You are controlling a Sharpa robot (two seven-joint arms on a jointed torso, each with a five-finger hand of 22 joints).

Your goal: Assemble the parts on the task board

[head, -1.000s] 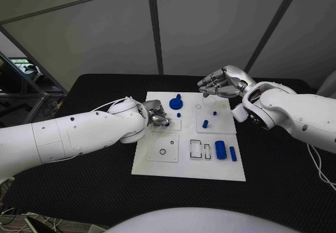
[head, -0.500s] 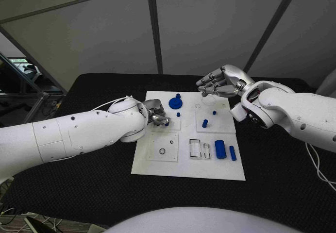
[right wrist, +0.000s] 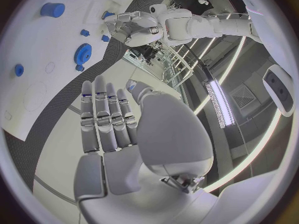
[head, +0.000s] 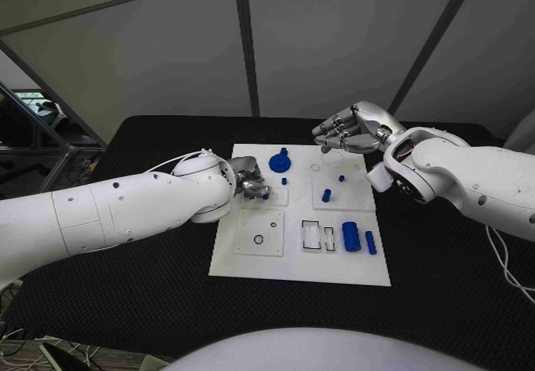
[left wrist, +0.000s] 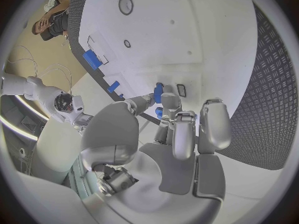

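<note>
Task board (head: pixel 292 267): white plate, middle of the black table (head: pixel 134 309), long side running near to far.
Gear (head: pixel 279 163): blue, toothed, at the far end of the board, left of centre; also seen from the right wrist (right wrist: pixel 82 53).
Small peg (head: pixel 283 182): blue, just near of the gear, upright.
Tall peg (head: pixel 327 196): blue, upright, right of centre on the board.
Tiny peg (head: pixel 341 180): blue, just far of the tall peg.
Cylinder (head: pixel 351 237): blue, thick, lying in the near right part of the board, beside two rectangular slots (head: pixel 312 236).
Thin bar (head: pixel 370 243): blue, lying just right of the cylinder.
Ring recess (head: pixel 259 240): dark circle in the near left panel.
Left hand (head: pixel 251 185): over the board's left edge, level with the small peg; fingers curled together around a small blue piece (left wrist: pixel 159 92), pinched at the fingertips (left wrist: pixel 167 98) in the wrist view.
Right hand (head: pixel 348 133): above the board's far right corner, fingers curled inward in the head view, lying side by side and straight in the wrist view (right wrist: pixel 109 129); nothing in it.
</note>
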